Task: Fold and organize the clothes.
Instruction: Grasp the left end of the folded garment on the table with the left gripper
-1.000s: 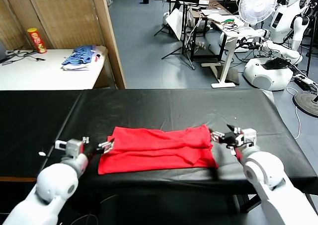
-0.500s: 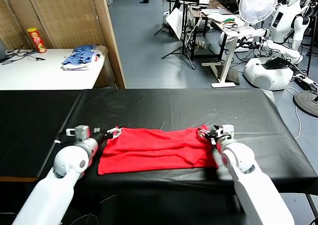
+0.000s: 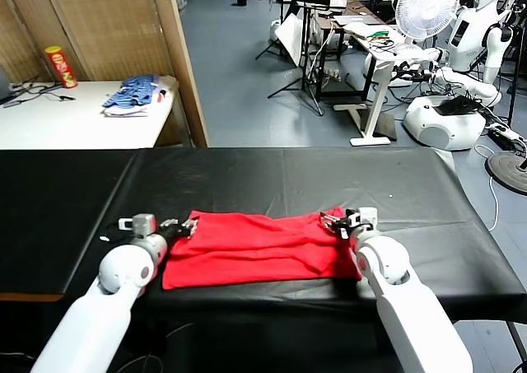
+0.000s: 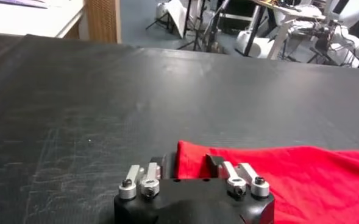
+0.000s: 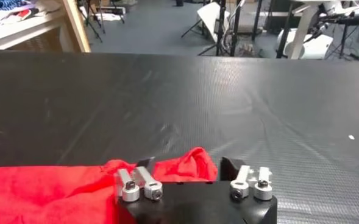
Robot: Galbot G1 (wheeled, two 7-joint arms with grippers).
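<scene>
One bright red cotton T-shirt [image 3: 259, 247] lies folded into a long band near the front edge of the black cloth-covered surface [image 3: 288, 175]. I count two pincers, one at each end of it. My left pincer [image 3: 180, 227] is closing on the shirt's far left corner. My right pincer [image 3: 337, 221] sits at the bunched far right corner, fabric between its fingers [image 5: 144, 163]; I cannot tell whether they grip it. I see no print or neck tag. One blue-and-white fabric pile [image 3: 132, 93] rests on the white side table [image 3: 74, 122].
</scene>
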